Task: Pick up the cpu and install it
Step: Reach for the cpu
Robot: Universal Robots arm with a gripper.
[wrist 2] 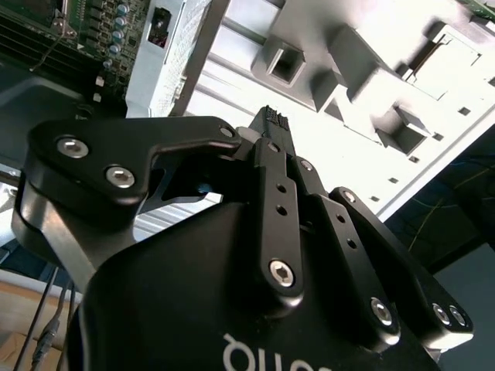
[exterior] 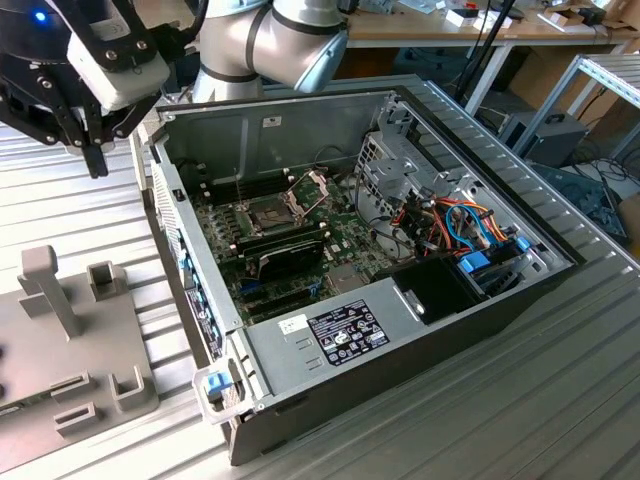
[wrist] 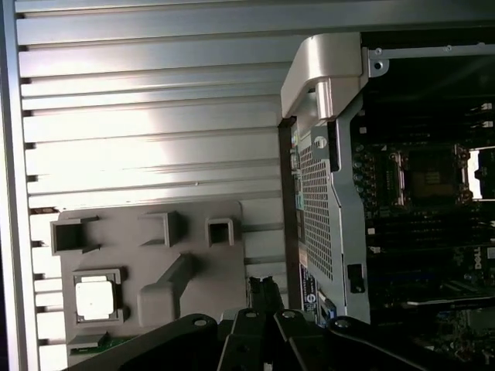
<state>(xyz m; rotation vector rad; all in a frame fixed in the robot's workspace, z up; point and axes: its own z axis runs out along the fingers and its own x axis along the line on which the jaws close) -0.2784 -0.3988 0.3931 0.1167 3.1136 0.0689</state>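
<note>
The cpu (wrist: 96, 298), a small square chip with a silver-grey top, lies flat in a square pocket of the grey fixture plate (wrist: 193, 255) in the first wrist view. My gripper (exterior: 95, 155) hangs above the ribbed table, between that plate and the open computer case (exterior: 340, 330). Its fingertips (wrist: 263, 292) are pressed together with nothing between them, well off to the side of the cpu. The dark square socket (exterior: 268, 213) sits on the motherboard with its metal frame (exterior: 310, 186) hinged open; the socket (wrist: 430, 175) is bare.
A long black expansion card (exterior: 285, 256) lies across the motherboard just below the socket. The case wall (exterior: 180, 240) stands between fixture and motherboard. Upright grey posts (exterior: 50, 285) rise from the fixture. Drive cage and cables (exterior: 450, 225) fill the case's right side.
</note>
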